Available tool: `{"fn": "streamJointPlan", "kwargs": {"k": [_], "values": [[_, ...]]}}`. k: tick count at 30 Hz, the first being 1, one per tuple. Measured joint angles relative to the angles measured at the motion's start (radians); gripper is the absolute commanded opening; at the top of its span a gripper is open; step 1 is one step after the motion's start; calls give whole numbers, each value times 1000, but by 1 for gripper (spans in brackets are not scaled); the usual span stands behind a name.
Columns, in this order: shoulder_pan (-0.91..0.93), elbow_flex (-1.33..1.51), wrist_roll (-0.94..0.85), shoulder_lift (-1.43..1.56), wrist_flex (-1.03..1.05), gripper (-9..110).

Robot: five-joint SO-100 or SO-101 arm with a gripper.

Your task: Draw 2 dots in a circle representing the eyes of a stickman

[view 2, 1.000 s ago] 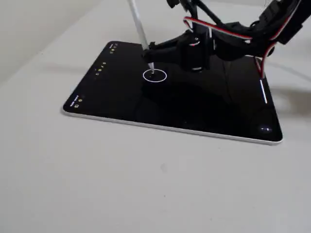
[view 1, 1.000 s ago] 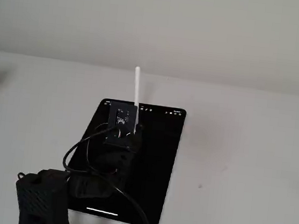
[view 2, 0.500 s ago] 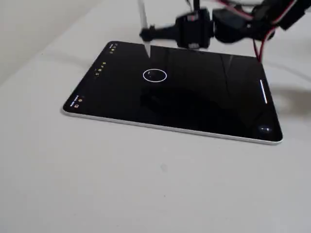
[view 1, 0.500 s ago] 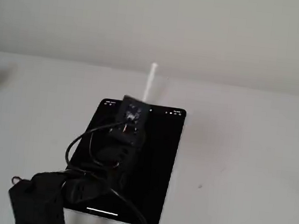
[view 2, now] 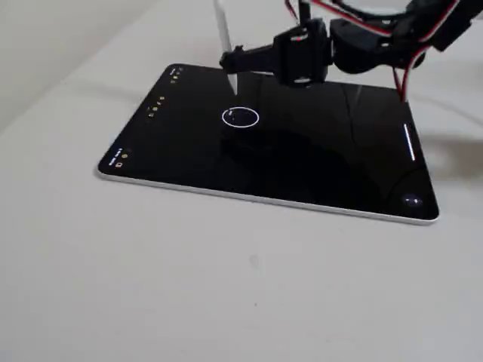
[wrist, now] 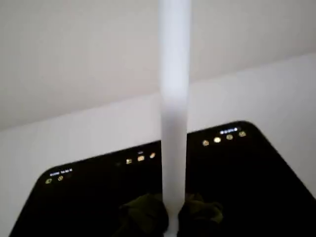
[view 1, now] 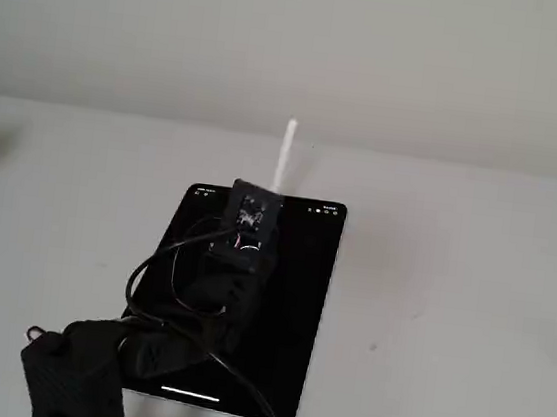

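Note:
A black tablet (view 2: 317, 173) lies on a white table. The circle (view 2: 241, 118) is a thin white ring on its screen. One faint speck (view 2: 233, 113) seems to show inside the ring, and I cannot make out two separate dots. My gripper (view 2: 240, 59) is shut on a white stylus (view 2: 225, 45). The stylus tip points down just beyond the ring's far edge and seems a little above the glass. In the wrist view the stylus (wrist: 174, 113) runs up the middle between the fingers (wrist: 144, 217). In a fixed view (view 1: 287, 154) the arm hides the ring.
Small icons (wrist: 140, 159) line the tablet's far edge, and a white bar (view 2: 410, 143) shows near the arm's side. Black cables (view 1: 167, 256) loop over the tablet. The arm's dark base (view 1: 74, 371) stands at the tablet's near left corner.

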Motion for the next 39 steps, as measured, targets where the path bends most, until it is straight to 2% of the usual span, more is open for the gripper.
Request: {"fn": "streamJointPlan", "kwargs": {"k": [26,29,39], "values": [[-8,0,-71,-61,-41,0],[-8,0,20,-6,37,0],[12,-44,535,331,522,0]]}}
